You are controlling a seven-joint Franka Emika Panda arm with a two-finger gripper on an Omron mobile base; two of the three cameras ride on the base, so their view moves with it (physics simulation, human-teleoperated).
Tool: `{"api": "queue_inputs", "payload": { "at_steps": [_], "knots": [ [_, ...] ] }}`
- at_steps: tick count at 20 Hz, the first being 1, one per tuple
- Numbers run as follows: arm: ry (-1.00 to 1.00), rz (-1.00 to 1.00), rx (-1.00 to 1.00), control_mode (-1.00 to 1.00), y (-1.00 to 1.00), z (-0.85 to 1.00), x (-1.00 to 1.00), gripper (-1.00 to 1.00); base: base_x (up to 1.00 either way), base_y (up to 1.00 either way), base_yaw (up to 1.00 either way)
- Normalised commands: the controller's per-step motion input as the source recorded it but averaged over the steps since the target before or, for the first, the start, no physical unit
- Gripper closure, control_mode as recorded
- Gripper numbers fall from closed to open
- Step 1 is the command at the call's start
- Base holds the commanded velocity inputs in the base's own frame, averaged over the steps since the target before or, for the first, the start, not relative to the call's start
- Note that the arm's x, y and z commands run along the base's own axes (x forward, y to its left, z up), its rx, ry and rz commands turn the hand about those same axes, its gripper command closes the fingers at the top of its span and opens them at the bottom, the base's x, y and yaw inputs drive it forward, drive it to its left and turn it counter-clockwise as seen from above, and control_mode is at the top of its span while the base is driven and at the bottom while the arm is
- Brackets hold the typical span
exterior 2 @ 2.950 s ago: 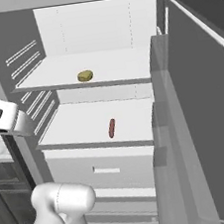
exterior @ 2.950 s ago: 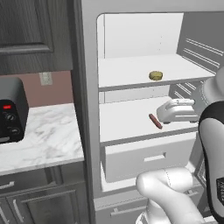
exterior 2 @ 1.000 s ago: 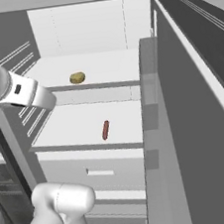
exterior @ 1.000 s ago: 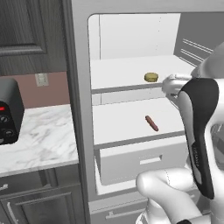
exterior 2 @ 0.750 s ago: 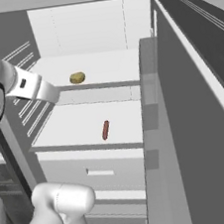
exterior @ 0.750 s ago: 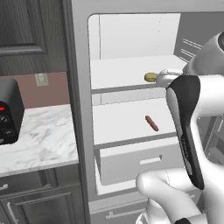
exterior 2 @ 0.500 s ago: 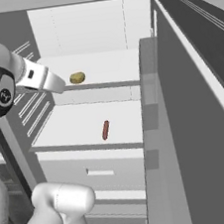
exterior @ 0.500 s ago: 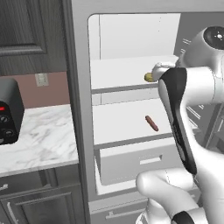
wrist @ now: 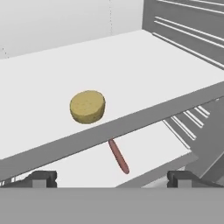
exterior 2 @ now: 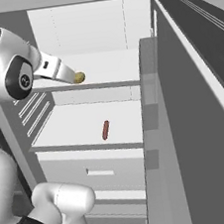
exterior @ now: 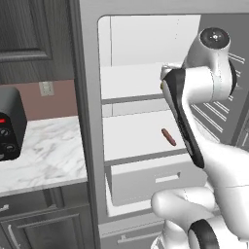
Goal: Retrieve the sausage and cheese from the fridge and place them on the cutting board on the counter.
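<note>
Raised now, pincer (wrist: 112, 178) gapes short of cheese (wrist: 87, 106).

The arm (exterior: 209, 160) consists of smooth, rounded white segments with dark grey joint rings, a black side strip and round end caps.

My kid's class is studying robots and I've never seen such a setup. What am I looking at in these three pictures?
A white jointed robot arm reaches into an open grey fridge. Two pictures come from cameras on its base, behind it to left and right; the third looks out from its hand. A round yellowish-tan cheese puck lies on the upper white shelf. A small reddish-brown sausage lies on the shelf below. The tool is open, short of the cheese, and holds nothing.
</note>
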Motion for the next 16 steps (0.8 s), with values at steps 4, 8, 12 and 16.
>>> {"api": "queue_inputs", "payload": {
  "at_steps": [4, 8, 12, 16],
  "knots": [
    [0.08, -0.03, 0.0, -1.0, 0.0, -0.01, 0.52, -1.0, 0.0, 0.0, 0.0],
    [0.08, -0.02, 0.0, -1.0, 0.0, -0.06, 0.5, -1.0, 0.0, 0.0, 0.0],
    [0.09, -0.02, 0.0, -1.0, 0.0, -0.19, 0.41, -1.0, 0.0, 0.0, 0.0],
    [0.07, -0.03, 0.0, -1.0, 0.0, -0.24, 0.4, -1.0, 0.0, 0.0, 0.0]
  ]
}}
